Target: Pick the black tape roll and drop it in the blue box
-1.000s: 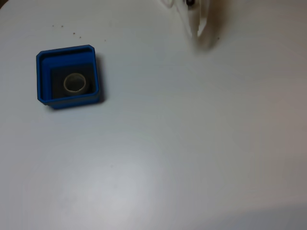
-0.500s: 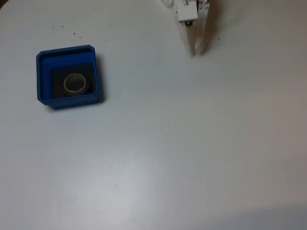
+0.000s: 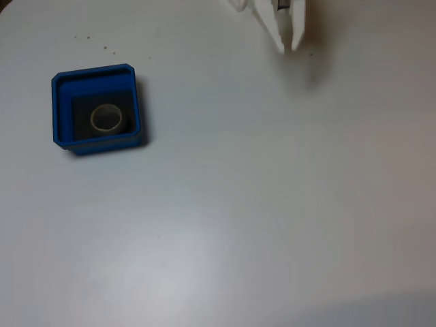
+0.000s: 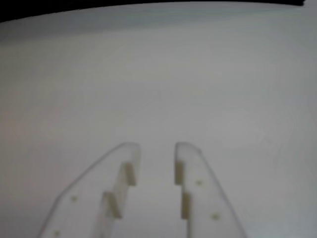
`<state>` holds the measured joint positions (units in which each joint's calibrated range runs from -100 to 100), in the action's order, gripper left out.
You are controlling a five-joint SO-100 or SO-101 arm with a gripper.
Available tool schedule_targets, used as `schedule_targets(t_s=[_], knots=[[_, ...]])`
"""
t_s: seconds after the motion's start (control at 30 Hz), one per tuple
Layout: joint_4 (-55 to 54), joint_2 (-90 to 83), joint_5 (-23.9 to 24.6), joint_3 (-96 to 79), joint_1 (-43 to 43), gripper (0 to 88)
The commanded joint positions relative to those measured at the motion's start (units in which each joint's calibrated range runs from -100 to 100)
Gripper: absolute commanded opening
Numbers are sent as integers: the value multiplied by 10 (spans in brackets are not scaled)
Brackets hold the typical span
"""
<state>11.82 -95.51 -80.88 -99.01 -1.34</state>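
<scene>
Black tape roll (image 3: pixel 107 118): lies flat on the dark floor of the blue box (image 3: pixel 61 109), pale inner core facing up, roughly centred, a little toward the box's right wall in the fixed view. Black outer band hard to separate from the dark floor.

Blue box: sits on the white table (image 3: pixel 238 204), left part of the fixed view, slightly rotated against the picture edges. Stepped rim visible along top and left walls.

Gripper (image 3: pixel 288 48): at the top edge of the fixed view, right of centre, well apart from the box. White fingers point down the picture, tips near each other with a narrow gap. Faint shadow on the table just right of and below the tips.

Wrist view: gripper (image 4: pixel 157 148) enters from the bottom edge; the two pale fingers (image 4: pixel 198 188) stand slightly parted, nothing between them, bare table beyond.
</scene>
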Motion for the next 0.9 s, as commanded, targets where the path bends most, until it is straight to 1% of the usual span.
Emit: schedule_targets(t_s=[0.0, 0.07, 0.13, 0.87], knots=[[-24, -36, -59, -9, -4, 8], [-25, -37, -76, -10, -4, 8], [-25, -37, -82, -10, -2, 8], [-21, -32, -83, -9, -4, 8]])
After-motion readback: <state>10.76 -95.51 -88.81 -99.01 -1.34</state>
